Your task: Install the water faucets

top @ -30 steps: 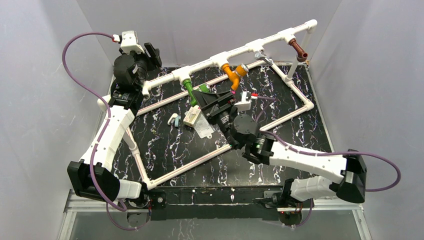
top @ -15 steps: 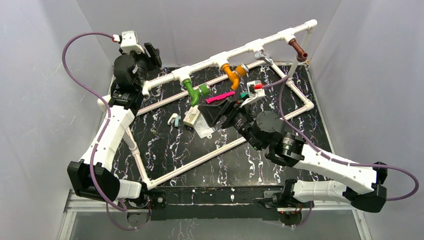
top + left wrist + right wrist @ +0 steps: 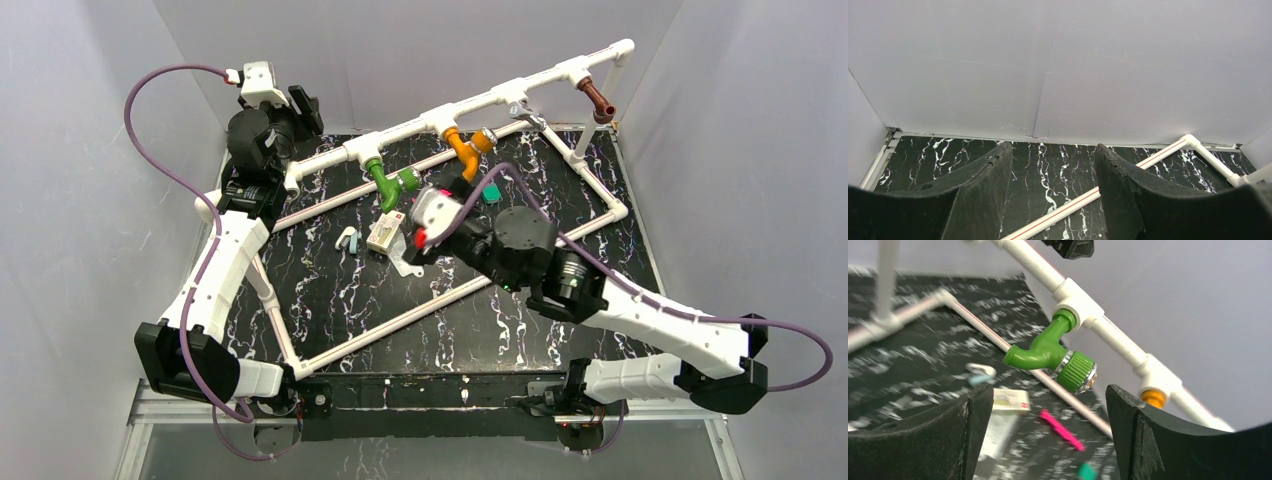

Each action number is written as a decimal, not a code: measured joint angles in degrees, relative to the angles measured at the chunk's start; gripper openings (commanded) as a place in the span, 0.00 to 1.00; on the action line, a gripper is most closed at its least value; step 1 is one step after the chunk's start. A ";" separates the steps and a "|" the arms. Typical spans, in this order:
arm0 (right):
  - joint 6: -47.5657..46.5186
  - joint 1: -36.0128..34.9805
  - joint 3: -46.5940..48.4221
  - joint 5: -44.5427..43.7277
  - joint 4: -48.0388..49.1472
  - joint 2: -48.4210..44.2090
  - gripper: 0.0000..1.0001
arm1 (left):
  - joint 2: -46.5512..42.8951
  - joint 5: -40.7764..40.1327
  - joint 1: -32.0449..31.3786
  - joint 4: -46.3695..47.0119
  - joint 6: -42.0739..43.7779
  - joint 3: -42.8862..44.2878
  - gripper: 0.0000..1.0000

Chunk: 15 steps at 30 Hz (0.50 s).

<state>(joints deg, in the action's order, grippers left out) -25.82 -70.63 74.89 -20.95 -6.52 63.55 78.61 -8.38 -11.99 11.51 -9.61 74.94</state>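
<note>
Marbled tabletop [image 3: 330,290]; green faucet [image 3: 1048,347] just ahead of R end effector [image 3: 1048,400], jaws apart

Top cam: high and behind, looking down, whole table [image 3: 330,290] in frame. L wrist cam high, facing back wall [image 3: 1048,65]. R wrist cam close on green faucet [image 3: 1048,347], shared w/ top.

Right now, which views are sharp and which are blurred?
Right wrist view: motion blur smears the table and pink strip; the green faucet is fairly crisp. Left wrist view: sharp, evenly lit. Top view: sharp, soft light, no strong glare.
</note>
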 measured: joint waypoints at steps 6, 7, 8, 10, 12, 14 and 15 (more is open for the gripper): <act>-30.86 -2.91 -2.47 -5.03 4.85 4.48 0.95 | 0.00 0.00 0.00 -0.17 0.00 0.07 0.59; -34.38 -3.10 -3.10 -5.55 5.73 5.05 0.96 | 0.00 0.00 0.00 -0.15 0.00 0.07 0.59; -39.60 -3.30 -3.87 -6.29 7.17 5.86 0.96 | 0.00 0.00 0.00 -0.17 0.00 0.07 0.59; -46.40 -3.32 -4.39 -7.21 9.18 7.34 0.95 | 0.00 0.00 0.00 -0.17 0.02 0.07 0.59; -52.43 -3.32 -4.42 -8.07 11.08 9.07 0.94 | 0.02 0.00 0.00 -0.17 0.00 0.07 0.59; -56.65 -3.32 -4.42 -8.98 12.85 10.56 0.93 | 0.02 0.00 0.00 -0.17 0.00 0.07 0.59; -57.90 -3.32 -4.39 -9.27 13.70 11.15 0.91 | 0.02 0.00 0.00 -0.17 0.02 0.07 0.59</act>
<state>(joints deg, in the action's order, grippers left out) -83.72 -73.95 70.50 -30.22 7.18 74.70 78.63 -8.38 -11.99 11.33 -9.58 75.00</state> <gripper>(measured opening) 0.942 0.590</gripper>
